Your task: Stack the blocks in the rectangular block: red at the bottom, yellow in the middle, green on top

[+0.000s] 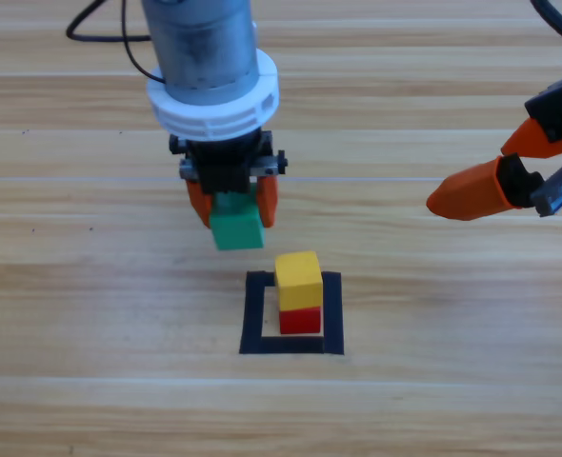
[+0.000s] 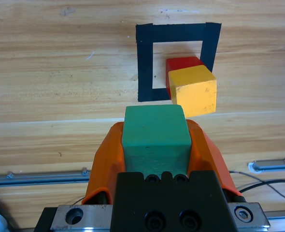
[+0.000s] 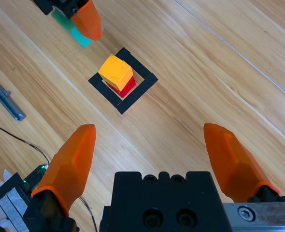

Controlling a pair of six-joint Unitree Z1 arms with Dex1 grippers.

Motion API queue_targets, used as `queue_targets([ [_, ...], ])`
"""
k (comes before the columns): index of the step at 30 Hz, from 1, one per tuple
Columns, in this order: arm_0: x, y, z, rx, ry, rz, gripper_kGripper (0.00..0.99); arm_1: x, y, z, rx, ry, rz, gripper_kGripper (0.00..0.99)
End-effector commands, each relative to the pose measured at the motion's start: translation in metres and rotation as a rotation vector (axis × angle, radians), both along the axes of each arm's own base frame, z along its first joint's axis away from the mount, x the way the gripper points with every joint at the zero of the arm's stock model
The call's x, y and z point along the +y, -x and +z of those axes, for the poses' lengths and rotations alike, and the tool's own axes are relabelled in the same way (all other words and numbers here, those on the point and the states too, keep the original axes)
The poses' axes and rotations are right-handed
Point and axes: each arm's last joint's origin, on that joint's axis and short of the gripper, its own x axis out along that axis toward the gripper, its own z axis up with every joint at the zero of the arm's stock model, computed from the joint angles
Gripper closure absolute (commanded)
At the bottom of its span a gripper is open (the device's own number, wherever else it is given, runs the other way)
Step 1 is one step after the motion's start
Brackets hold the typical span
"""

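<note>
The yellow cube [image 1: 298,270] sits on the red cube [image 1: 300,319] inside the black tape rectangle [image 1: 256,314]. My left gripper [image 1: 233,202] is shut on the green cube [image 1: 236,227], held in the air just up and left of the stack. In the left wrist view the green cube [image 2: 155,133] fills the space between the jaws, with the yellow cube [image 2: 193,90], red cube [image 2: 182,63] and rectangle [image 2: 145,63] beyond it. My right gripper [image 1: 481,181] waits open at the right edge. Its wrist view shows the stack, yellow [image 3: 116,70] over red [image 3: 125,87], far off.
A black cable [image 1: 110,38] loops on the table at the top left behind the left arm. A metal rail [image 2: 36,176] runs along the table edge in the left wrist view.
</note>
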Motion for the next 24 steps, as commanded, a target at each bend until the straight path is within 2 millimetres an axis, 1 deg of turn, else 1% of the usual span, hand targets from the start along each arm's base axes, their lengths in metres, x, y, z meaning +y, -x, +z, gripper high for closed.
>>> queue_targets([
  [1,-0.019,-0.002,-0.023,0.03,-0.039,0.005,0.961,0.004,-0.013,-0.024,0.046,0.06,-0.018,0.007],
  [8,-0.032,-0.004,-0.035,0.025,-0.058,0.011,0.949,0.004,-0.013,-0.024,0.047,0.062,-0.018,0.007],
  [12,-0.034,-0.005,-0.039,0.026,-0.063,0.015,0.946,0.004,-0.013,-0.024,0.048,0.061,-0.017,0.007],
  [24,-0.049,0.004,-0.038,0.011,-0.056,-0.004,0.935,0.004,-0.013,-0.025,0.049,0.062,-0.017,0.007],
])
